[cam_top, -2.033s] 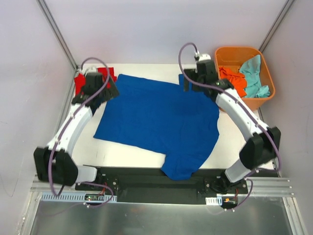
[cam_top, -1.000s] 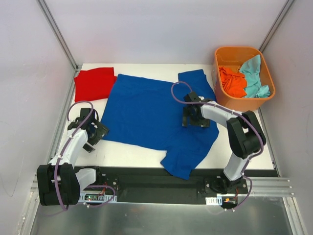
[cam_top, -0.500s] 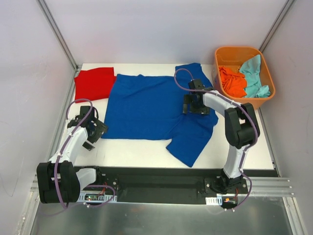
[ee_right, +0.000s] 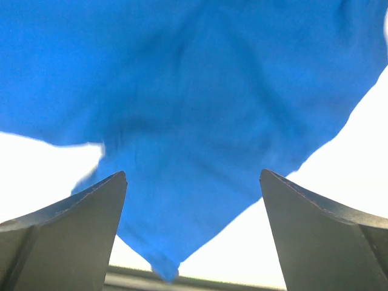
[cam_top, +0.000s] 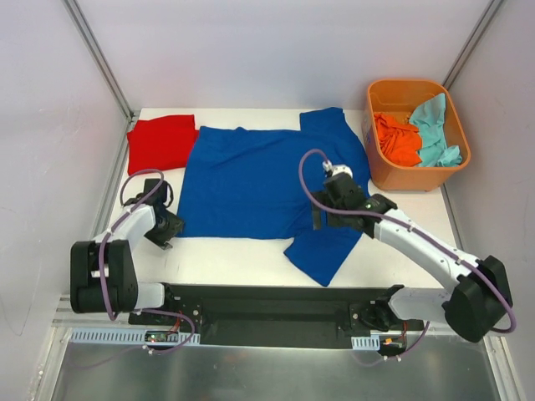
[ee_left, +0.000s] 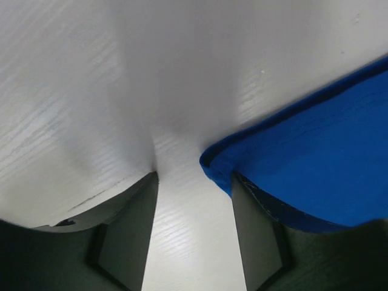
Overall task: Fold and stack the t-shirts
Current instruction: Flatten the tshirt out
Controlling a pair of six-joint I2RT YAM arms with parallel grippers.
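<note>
Roughly a quarter done, by my reading.

- Far-left corner of the table (cam_top: 226, 255): red t-shirt (cam_top: 161, 142) lies as a flat, square-edged packet. It looks folded, the start of a stack. Matte cloth, no print showing.
- Left gripper (cam_top: 163, 230) sits low at the table surface, at the near-left corner of the blue t-shirt (cam_top: 247, 184). In the wrist view its jaws are spread. The hemmed corner of the blue t-shirt (ee_left: 291, 163) lies just ahead of the gap and runs beneath the right-hand finger (ee_left: 257, 242). Nothing pinched.
- Blue t-shirt is spread open mid-table, one layer, body nearly rectangular. One sleeve points to the far right, the other angles toward the near edge. Thin soft knit, shallow ripples, and a stitched hem shows in the left wrist view. No fold made in it that I can see.
- Right gripper (cam_top: 322, 215) hangs over the shirt's right side near the armpit. Wrist view shows jaws wide apart with blue cloth below and clear of them.
- Far right: rigid orange tub (cam_top: 374, 159), smooth plastic with rounded corners. It holds the orange t-shirt (cam_top: 397, 138) and teal t-shirt (cam_top: 435, 125), both crumpled in heaps.

Left to do, I judge: fold the blue one and set it on the red, then take out, flatten, fold and stack the two in the tub.
</note>
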